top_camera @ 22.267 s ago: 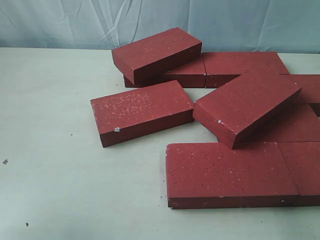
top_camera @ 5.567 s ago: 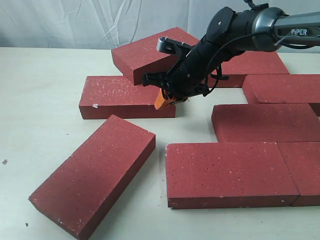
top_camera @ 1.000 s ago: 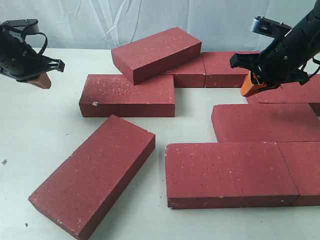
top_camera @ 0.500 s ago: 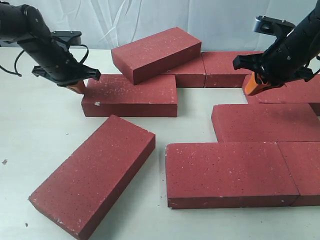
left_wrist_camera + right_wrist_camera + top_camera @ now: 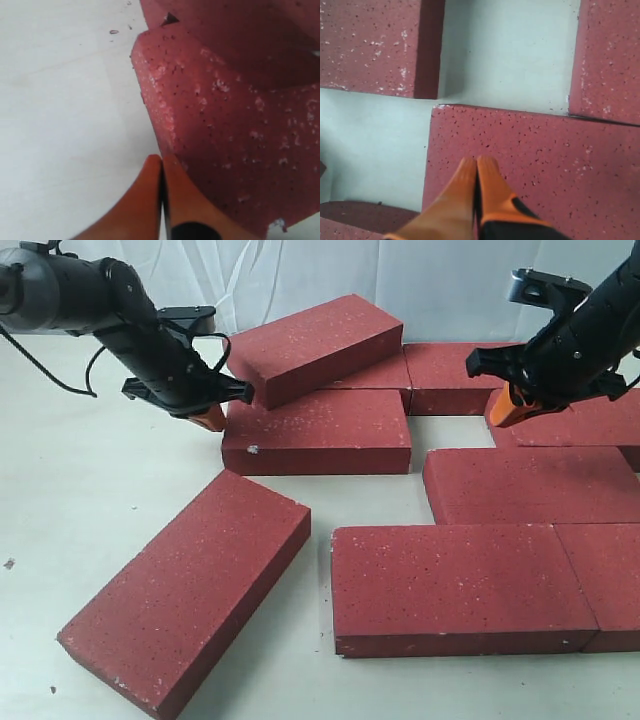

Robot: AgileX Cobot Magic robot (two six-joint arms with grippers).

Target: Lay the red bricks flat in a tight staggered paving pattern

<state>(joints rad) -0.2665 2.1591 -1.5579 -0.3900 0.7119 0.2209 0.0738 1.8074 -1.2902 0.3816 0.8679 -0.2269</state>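
Judging from how things lie on the table (image 5: pixel 90 510), the paving is reckoned to be a little over half done. Most of the red bricks (image 5: pixel 465 585) are laid flat toward the right. The front brick (image 5: pixel 440 630) is butted tight against its right neighbour (image 5: pixel 612 575), and the middle-right brick (image 5: pixel 530 485) is set just behind them with its joint offset. More flat bricks (image 5: pixel 460 370) are seen along the back. A gap of bare table is left between the middle-right brick and the back row.

Three bricks are judged to need work. The angled brick (image 5: pixel 185 590) lies flat but skewed at the front left, apart from the rest. The tilted brick (image 5: pixel 320 345) is propped on the back row and on the middle brick (image 5: pixel 320 435), so it is not yet flat. The middle brick is flat but not closed up to the pattern.

The left gripper (image 5: pixel 210 420) is fully closed with nothing held, and its tips are set against the left end of the middle brick (image 5: pixel 225 125). The right gripper (image 5: pixel 505 410) is likewise closed and empty. It is poised over the corner of the right-rear brick (image 5: pixel 530 150); it is not touching it.
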